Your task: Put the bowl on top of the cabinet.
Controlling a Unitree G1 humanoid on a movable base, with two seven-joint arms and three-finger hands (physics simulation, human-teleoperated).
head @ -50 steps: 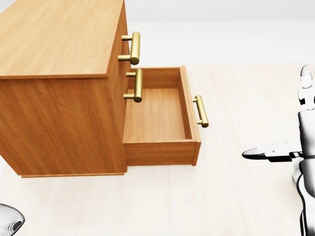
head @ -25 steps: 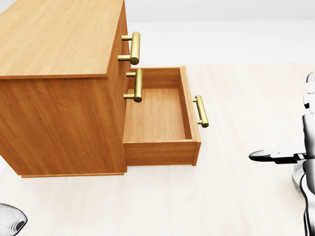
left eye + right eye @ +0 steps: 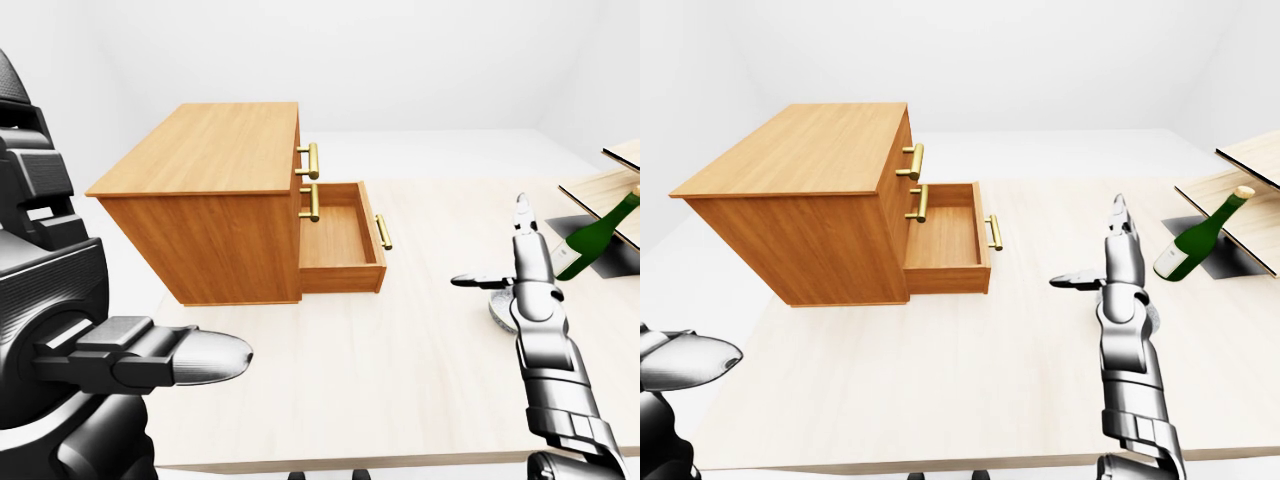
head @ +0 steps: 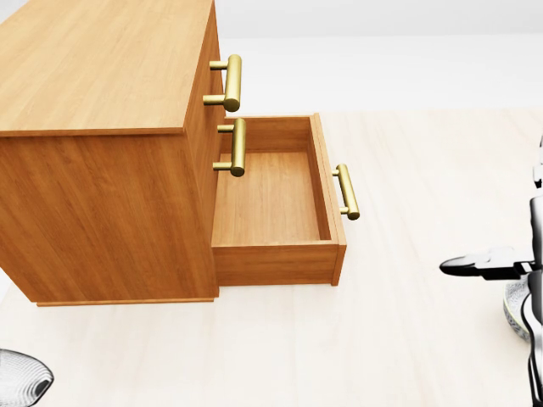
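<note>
The wooden cabinet (image 3: 210,150) stands on the pale table at the upper left, its flat top bare and its bottom drawer (image 3: 335,238) pulled out and empty. The grey bowl (image 3: 496,312) sits on the table to the right of the cabinet, mostly hidden behind my right hand; a slice of its rim (image 4: 512,314) shows at the right edge of the head view. My right hand (image 3: 500,250) hovers open over the bowl, thumb pointing left and a finger pointing up, closed round nothing. My left hand (image 3: 205,355) hangs low at the left, fingers extended and empty.
A green wine bottle (image 3: 595,238) leans against a wooden rack (image 3: 600,185) at the right edge of the table. Brass handles (image 3: 313,160) stick out from the cabinet's drawers. The table's near edge (image 3: 350,462) runs along the bottom of the left-eye view.
In the head view my right hand has slid to the right and slightly down, leaving only the thumb and part of the palm in view. The left fingertip moved a little to the right.
</note>
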